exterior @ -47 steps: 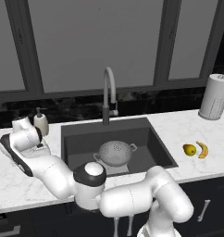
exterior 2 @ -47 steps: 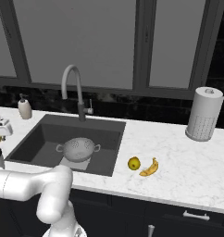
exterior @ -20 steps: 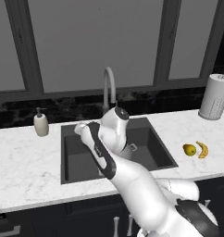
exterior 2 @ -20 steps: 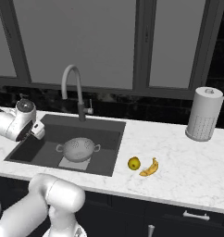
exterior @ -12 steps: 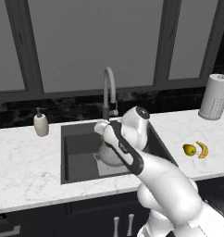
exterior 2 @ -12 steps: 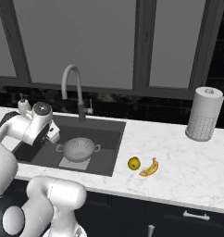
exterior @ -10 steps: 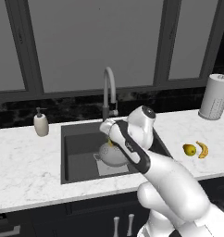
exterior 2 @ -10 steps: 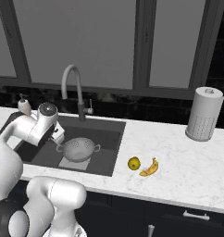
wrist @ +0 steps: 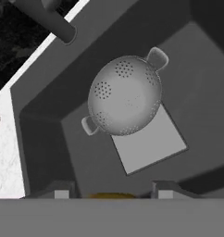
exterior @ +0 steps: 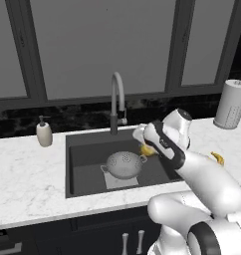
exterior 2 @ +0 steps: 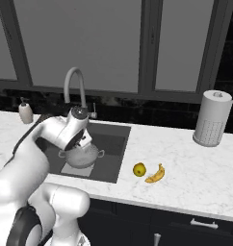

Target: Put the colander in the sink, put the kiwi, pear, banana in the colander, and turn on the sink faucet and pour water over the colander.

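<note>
The white marble bench (exterior 2: 186,178) surrounds the dark sink (exterior: 87,149), with the faucet (exterior: 116,102) behind it. The empty colander (exterior: 123,165) sits on the sink's grey plate. The banana (exterior 2: 155,174) and pear (exterior 2: 139,169) lie together on the bench. The claw (exterior: 146,146) hangs above the sink, closed around the small orange-yellow kiwi (exterior: 148,150).

You see a colander (exterior: 124,164) of dull silver perforated metal, a matt dark grey sink (exterior: 85,152), a smooth grey metal faucet (exterior: 117,102), and a glossy white marble-veined tabletop (exterior: 28,174).
</note>
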### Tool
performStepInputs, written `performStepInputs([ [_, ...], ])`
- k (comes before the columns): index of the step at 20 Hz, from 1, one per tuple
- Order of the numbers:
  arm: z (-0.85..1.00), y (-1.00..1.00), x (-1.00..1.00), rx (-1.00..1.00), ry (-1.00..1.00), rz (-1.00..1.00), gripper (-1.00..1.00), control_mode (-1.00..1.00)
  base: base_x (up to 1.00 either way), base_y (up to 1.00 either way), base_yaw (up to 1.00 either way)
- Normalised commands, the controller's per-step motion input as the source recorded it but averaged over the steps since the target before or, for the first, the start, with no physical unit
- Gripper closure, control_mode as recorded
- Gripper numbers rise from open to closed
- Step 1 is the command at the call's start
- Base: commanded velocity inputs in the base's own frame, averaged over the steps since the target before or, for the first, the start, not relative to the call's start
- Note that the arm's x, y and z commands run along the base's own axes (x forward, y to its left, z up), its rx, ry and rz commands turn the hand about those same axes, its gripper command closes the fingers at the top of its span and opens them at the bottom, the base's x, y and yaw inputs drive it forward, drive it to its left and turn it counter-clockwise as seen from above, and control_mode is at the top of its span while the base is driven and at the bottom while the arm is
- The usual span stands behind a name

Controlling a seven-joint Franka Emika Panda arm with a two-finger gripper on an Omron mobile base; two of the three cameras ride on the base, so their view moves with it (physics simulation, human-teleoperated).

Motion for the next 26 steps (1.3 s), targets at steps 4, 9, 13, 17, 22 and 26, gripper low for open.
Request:
performStepInputs([
  [4, 0.0, -0.53, 0.61, 0.01, 0.12, 0.07, 1.0, -1.0, 0.0, 0.0, 0.0],
  [9, -0.18, -0.05, 0.82, 0.0, 0.15, 0.17, 1.0, -1.0, 0.0, 0.0, 0.0],
  [13, -0.52, 0.05, 0.35, 0.0, 0.18, 0.22, 1.0, -1.0, 0.0, 0.0, 0.0],
  [17, -0.41, 0.0, -0.02, 0.0, 0.02, 0.23, 1.0, -1.0, 0.0, 0.0, 0.0],
  [22, -0.24, 0.19, 0.0, 0.0, 0.0, 0.09, 1.0, -1.0, 0.0, 0.0, 0.0],
  [26, -0.21, 0.21, -0.09, 0.0, -0.03, 0.01, 1.0, -1.0, 0.0, 0.0, 0.0],
])
